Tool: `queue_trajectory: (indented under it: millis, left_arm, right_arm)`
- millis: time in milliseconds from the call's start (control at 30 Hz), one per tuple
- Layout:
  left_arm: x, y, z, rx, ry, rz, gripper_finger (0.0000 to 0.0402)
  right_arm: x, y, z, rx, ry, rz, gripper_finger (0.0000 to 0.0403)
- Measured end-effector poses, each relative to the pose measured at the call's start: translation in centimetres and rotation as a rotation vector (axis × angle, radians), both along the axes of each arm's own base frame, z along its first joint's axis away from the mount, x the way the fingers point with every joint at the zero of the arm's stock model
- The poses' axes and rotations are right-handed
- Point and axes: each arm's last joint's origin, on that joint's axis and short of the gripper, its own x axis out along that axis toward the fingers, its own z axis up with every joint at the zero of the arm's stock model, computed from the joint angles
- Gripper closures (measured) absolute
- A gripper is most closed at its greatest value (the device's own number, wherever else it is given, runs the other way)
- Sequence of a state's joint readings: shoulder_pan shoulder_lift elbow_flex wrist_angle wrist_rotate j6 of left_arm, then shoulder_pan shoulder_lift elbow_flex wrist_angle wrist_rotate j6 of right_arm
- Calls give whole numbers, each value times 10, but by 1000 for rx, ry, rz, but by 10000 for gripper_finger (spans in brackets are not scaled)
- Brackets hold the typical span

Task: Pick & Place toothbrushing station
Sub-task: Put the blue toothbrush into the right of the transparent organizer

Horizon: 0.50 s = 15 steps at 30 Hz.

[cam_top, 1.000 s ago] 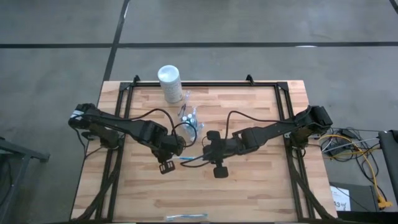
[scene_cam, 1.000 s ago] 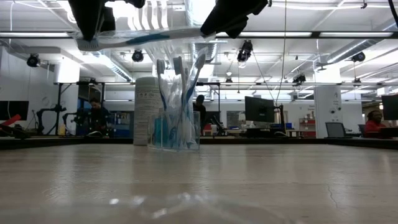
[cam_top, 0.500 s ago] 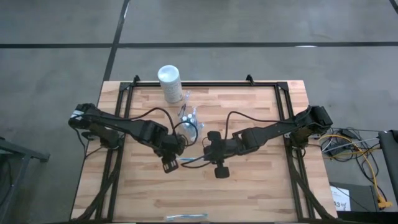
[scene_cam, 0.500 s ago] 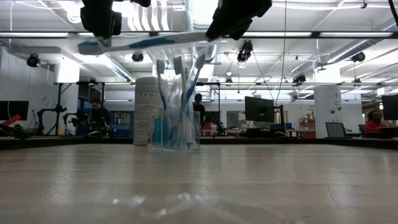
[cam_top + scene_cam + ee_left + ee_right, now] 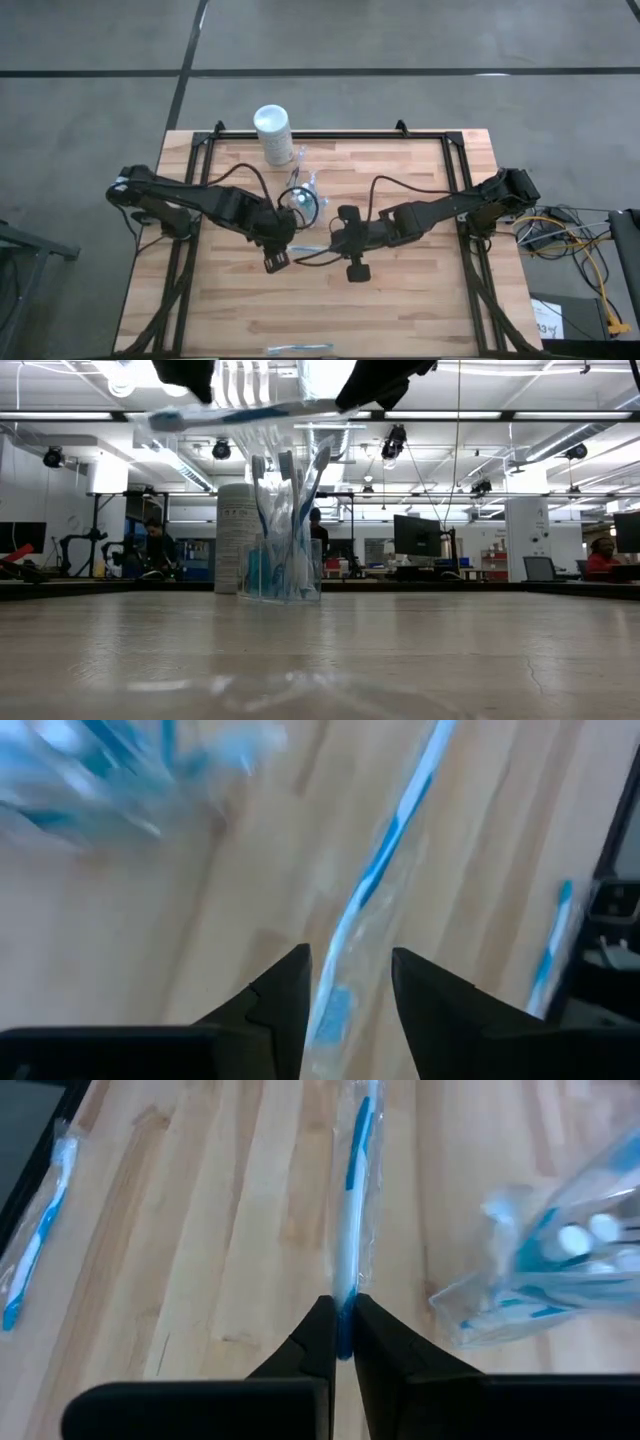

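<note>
Clear toothbrushing station (image 5: 303,187) stands just beyond both end effectors: right (image 5: 336,243) clenched on wrapped toothbrush (image 5: 306,251), left (image 5: 283,248) released.

No text, label, brand, number or sign could be read anywhere in these views except a few characters on a white sheet off the table's right; nothing on the table or in the room behind carried legible writing.

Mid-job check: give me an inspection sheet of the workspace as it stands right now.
Surface: wooden table, bare at right.
Job's things: clear holder upright with toothbrushes, behind the claws.
Clutter: white cylinder at the far edge; loose toothbrush at the near edge.
Grippers: right claw shut on wrapped toothbrush; left claw open around its other end.
Cables: bundle off the table's right.
Surroundings: people at desks behind.
</note>
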<state>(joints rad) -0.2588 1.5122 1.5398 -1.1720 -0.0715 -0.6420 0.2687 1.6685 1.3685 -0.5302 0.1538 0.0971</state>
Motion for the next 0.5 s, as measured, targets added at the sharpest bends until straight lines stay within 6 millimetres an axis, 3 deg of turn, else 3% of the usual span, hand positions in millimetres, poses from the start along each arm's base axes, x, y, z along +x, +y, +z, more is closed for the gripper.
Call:
queue_trajectory:
  millis: [267, 500]
  left_arm:
    - [-17, 10, 32, 249, -190, 101, 257]
    - [-34, 13, 54, 293, -334, 67, 257]
  right_arm:
    - [-18, -7, 23, -36, -33, -48, 388]
    - [-31, -12, 44, -63, -104, -83, 388]
